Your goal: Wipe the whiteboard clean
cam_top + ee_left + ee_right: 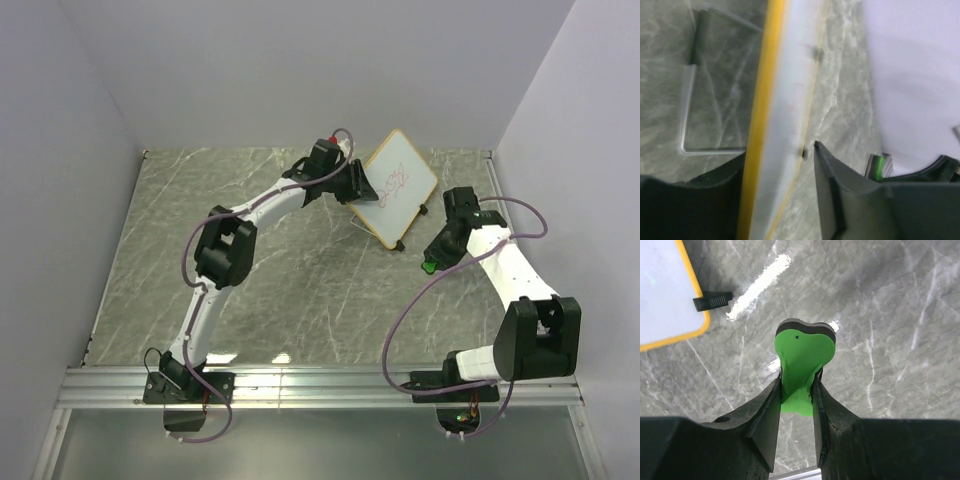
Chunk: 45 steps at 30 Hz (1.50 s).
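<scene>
- I see a grey marble-patterned table [300,290] enclosed by plain pale walls [300,60] on three sides.
- The whiteboard [400,185] stands at the far centre-right of the table, tilted on its thin stand [690,100]. Its face turns up toward the overhead camera.
- Red scribbles [393,180] mark the middle of the board face.
- The left gripper [780,152] is at the board's left edge. In the left wrist view, the yellow-tan frame and white face run between the two fingers [840,190], which are still closing on the board.
- The right gripper [796,382] sits near the board's lower right corner, apart from it and above the table. Its jaws are pressed together on a small green eraser [802,357], whose dark-backed end sticks out past the fingertips.
- In the right wrist view, a black stand foot [712,301] shows beside the board's rounded corner.
</scene>
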Tool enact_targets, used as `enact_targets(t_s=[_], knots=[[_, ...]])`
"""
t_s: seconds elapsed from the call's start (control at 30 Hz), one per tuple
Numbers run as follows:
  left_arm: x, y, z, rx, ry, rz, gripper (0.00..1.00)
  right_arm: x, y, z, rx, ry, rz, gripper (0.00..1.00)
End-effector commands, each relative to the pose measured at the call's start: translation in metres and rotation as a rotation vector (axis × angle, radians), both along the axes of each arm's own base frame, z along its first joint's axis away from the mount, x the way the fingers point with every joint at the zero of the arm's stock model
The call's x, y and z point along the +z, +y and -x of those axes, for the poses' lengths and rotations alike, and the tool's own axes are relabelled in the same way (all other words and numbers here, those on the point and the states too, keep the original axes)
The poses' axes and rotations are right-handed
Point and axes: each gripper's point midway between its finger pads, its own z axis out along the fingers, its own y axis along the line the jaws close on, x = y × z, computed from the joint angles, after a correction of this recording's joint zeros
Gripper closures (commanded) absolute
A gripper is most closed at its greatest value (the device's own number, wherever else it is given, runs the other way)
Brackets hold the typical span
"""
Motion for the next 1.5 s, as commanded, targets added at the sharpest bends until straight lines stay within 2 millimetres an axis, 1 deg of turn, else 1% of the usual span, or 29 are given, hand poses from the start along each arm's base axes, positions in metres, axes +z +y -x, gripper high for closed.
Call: enact_targets(t_s=[0.0, 0.03, 0.07, 0.1, 0.2, 0.3, 0.37, 0.4, 0.43, 0.5, 0.6, 0.63, 0.7, 0.73, 0.77, 0.8, 0.83, 0.87, 0.9, 0.97, 1.0, 1.03, 1.1, 1.2, 1.3, 1.33, 1.4, 1.43, 1.47], knots=[[0.009, -0.010, 0.005, -0.043, -0.027, -0.021, 0.72, 0.014, -0.009, 0.001, 0.004, -0.024, 0.025, 1.00], [0.003, -0.008, 0.003, -0.028, -0.027, -0.046, 0.80, 0.014, -0.012, 0.001, 0.000, -0.025, 0.028, 1.00], [-0.008, -0.002, 0.006, -0.028, -0.009, -0.092, 0.89, 0.014, -0.013, 0.000, 0.000, -0.026, 0.025, 1.00], [-0.013, 0.002, 0.006, -0.019, -0.008, -0.121, 1.00, 0.013, -0.014, 0.000, -0.001, -0.025, 0.023, 1.00], [-0.029, 0.021, 0.008, 0.002, -0.017, -0.235, 1.00, 0.010, -0.016, -0.003, -0.012, -0.025, 0.010, 1.00], [-0.041, 0.042, 0.009, 0.033, -0.032, -0.349, 1.00, 0.006, -0.012, -0.010, -0.006, -0.023, -0.013, 1.00], [-0.049, 0.057, 0.012, 0.039, -0.036, -0.435, 1.00, 0.002, -0.009, -0.016, -0.008, -0.019, -0.031, 1.00], [-0.052, 0.069, 0.007, 0.075, -0.043, -0.484, 1.00, 0.001, -0.005, -0.019, -0.004, -0.024, -0.048, 1.00], [-0.055, 0.077, 0.011, 0.077, -0.032, -0.522, 1.00, -0.002, -0.006, -0.020, -0.007, -0.015, -0.049, 1.00], [-0.059, 0.093, 0.008, 0.099, -0.039, -0.586, 1.00, -0.004, 0.000, -0.022, 0.003, -0.016, -0.079, 1.00], [-0.058, 0.113, 0.010, 0.104, -0.040, -0.649, 1.00, -0.008, 0.002, -0.021, 0.009, -0.011, -0.087, 1.00], [-0.052, 0.117, 0.011, 0.105, -0.049, -0.653, 1.00, -0.007, 0.003, -0.022, 0.014, -0.014, -0.092, 1.00], [-0.052, 0.126, 0.014, 0.098, -0.053, -0.672, 1.00, -0.004, 0.006, -0.027, 0.030, -0.044, -0.104, 1.00], [-0.044, 0.125, 0.015, 0.089, -0.064, -0.658, 1.00, 0.003, 0.013, -0.032, 0.055, -0.077, -0.139, 1.00], [-0.044, 0.125, 0.015, 0.082, -0.065, -0.649, 1.00, 0.008, 0.017, -0.038, 0.072, -0.106, -0.162, 1.00], [-0.041, 0.124, 0.016, 0.078, -0.067, -0.640, 1.00, 0.020, 0.021, -0.048, 0.096, -0.152, -0.177, 1.00], [-0.041, 0.122, 0.017, 0.072, -0.062, -0.631, 1.00, 0.027, 0.026, -0.057, 0.111, -0.187, -0.199, 1.00], [-0.042, 0.119, 0.017, 0.070, -0.056, -0.625, 1.00, 0.036, 0.034, -0.064, 0.135, -0.211, -0.245, 1.00], [-0.043, 0.119, 0.018, 0.068, -0.047, -0.623, 1.00, 0.050, 0.038, -0.075, 0.144, -0.250, -0.262, 1.00], [-0.043, 0.114, 0.016, 0.066, -0.044, -0.621, 1.00, 0.059, 0.045, -0.092, 0.149, -0.275, -0.307, 1.00], [-0.043, 0.112, 0.016, 0.059, -0.043, -0.625, 1.00, 0.077, 0.046, -0.107, 0.142, -0.324, -0.315, 1.00], [-0.043, 0.111, 0.016, 0.055, -0.045, -0.628, 1.00, 0.077, 0.047, -0.117, 0.135, -0.328, -0.325, 1.00], [-0.045, 0.110, 0.017, 0.047, -0.046, -0.638, 1.00, 0.094, 0.053, -0.137, 0.121, -0.380, -0.365, 1.00], [-0.052, 0.110, 0.021, 0.034, -0.024, -0.646, 1.00, 0.097, 0.060, -0.173, 0.086, -0.452, -0.436, 1.00], [-0.055, 0.106, 0.024, 0.019, -0.004, -0.629, 1.00, 0.093, 0.067, -0.190, 0.054, -0.462, -0.490, 1.00], [-0.056, 0.105, 0.026, 0.013, 0.001, -0.628, 1.00, 0.083, 0.075, -0.197, 0.061, -0.446, -0.492, 1.00], [-0.058, 0.102, 0.027, 0.007, 0.004, -0.622, 1.00, 0.082, 0.087, -0.204, 0.080, -0.440, -0.492, 1.00], [-0.058, 0.101, 0.029, 0.000, 0.007, -0.620, 1.00, 0.074, 0.105, -0.203, 0.108, -0.415, -0.491, 1.00], [-0.057, 0.099, 0.029, 0.000, 0.004, -0.616, 1.00, 0.073, 0.112, -0.203, 0.119, -0.406, -0.487, 1.00]])
